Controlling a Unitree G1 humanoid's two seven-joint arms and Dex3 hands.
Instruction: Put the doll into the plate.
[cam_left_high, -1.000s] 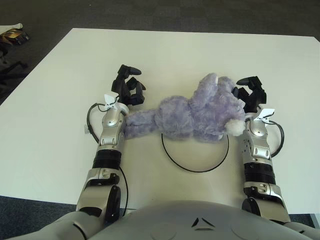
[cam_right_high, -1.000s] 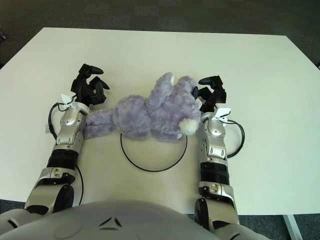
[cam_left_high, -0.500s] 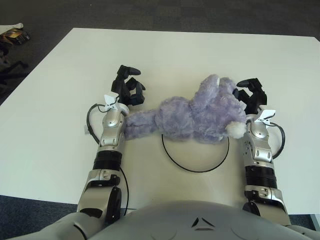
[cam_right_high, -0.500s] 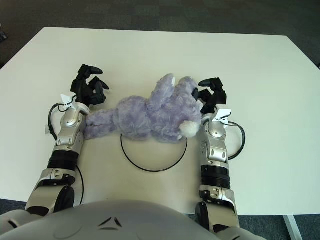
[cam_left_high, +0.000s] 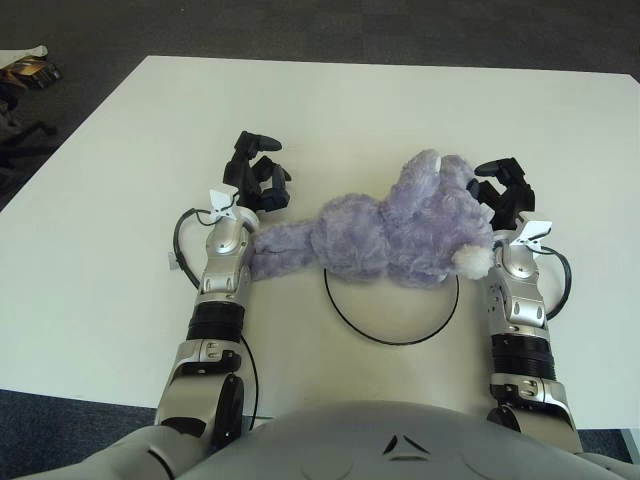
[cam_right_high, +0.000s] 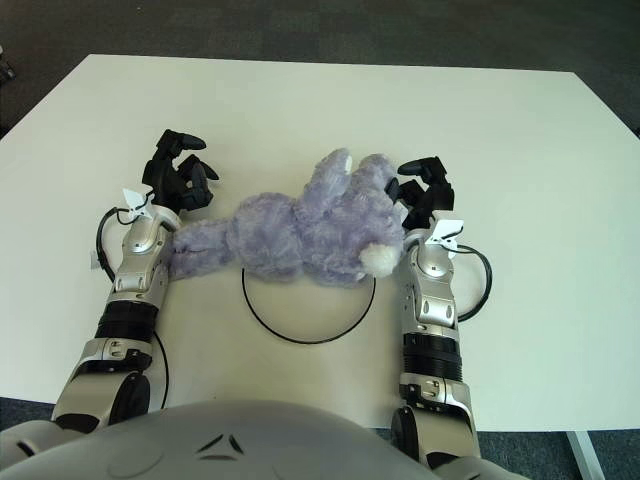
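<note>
A fluffy purple doll (cam_left_high: 385, 235) lies on its side on the white table (cam_left_high: 400, 100). Its body covers the far rim of the plate (cam_left_high: 392, 342), a thin black ring on the table in front of my torso. Most of the ring's inside is bare. My left hand (cam_left_high: 255, 178) shows just left of the doll's legs, which lie against that wrist. Its dark fingers are loosely curled and hold nothing. My right hand (cam_left_high: 503, 190) shows at the right of the doll's head, fingers curled, with the doll's white patch (cam_left_high: 468, 258) against the wrist.
Dark carpet surrounds the table, with a small object (cam_left_high: 25, 70) on the floor at the far left. Black cables loop beside both wrists. Wide bare tabletop lies beyond the doll and to both sides.
Hardly anything differs. The doll has settled very slightly toward me and both hands stay where they were beside it.
</note>
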